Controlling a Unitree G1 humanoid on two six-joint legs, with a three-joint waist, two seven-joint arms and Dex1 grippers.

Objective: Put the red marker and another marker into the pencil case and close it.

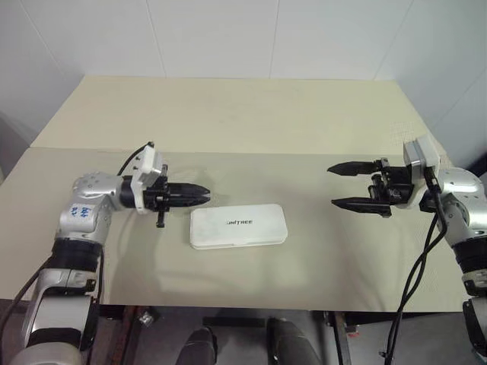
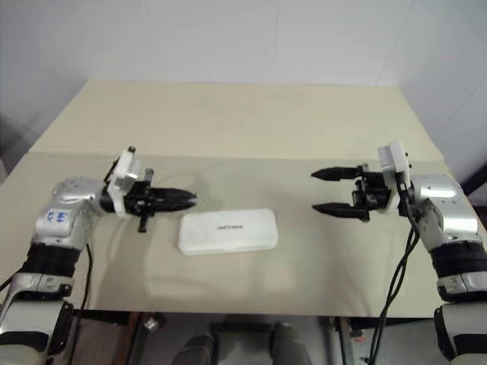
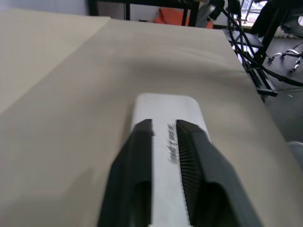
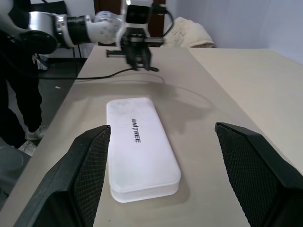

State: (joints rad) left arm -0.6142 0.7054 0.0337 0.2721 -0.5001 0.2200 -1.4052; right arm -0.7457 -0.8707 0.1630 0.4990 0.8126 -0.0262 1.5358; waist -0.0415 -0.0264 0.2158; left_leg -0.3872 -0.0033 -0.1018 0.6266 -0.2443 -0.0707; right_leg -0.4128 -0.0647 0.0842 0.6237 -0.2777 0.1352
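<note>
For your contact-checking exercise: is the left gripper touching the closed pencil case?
Apart. The right wrist view shows the left gripper hanging above bare table beyond the pencil case, clearly separated.

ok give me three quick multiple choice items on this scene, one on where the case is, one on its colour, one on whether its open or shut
1. Where does the pencil case lie?
A. on the table between the two grippers
B. held up in the right gripper
C. on the floor under the table

2. What colour is the case's lid?
A. red
B. white
C. lime green

3. What state is the case in?
A. lid swung fully open
B. lid taken off and laid beside it
C. lid closed flat

Answers:
1. A: the case rests on the table, with the left gripper near one end and the right gripper well apart from the other end.
2. B: the lid is plain white with small dark lettering, clear in the right wrist view.
3. C: the lid lies flat on the base and none of the inside shows.
</note>
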